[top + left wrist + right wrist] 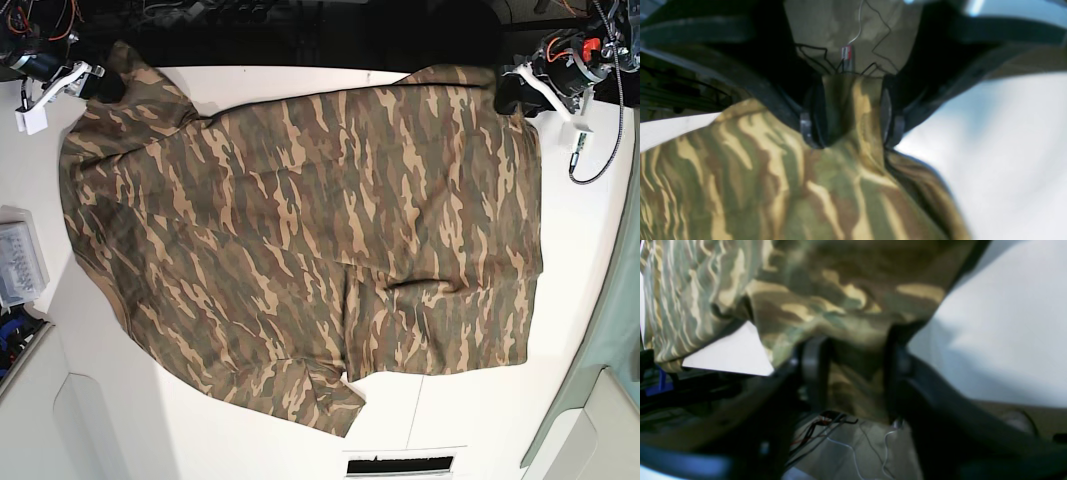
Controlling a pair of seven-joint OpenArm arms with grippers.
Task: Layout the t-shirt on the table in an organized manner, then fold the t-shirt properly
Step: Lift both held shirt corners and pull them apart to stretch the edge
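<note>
I see the t-shirt (300,240) spread flat over the table (460,420), its two far corners bunched between each claw's fingers, left claw (848,125) and right claw (853,373) both closing on cloth.

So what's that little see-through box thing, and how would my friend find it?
Start at the white table with the big camouflage t-shirt spread on it. Look past the shirt to the picture's left edge, halfway down: the clear plastic box sits there, the only pale see-through thing.
</note>
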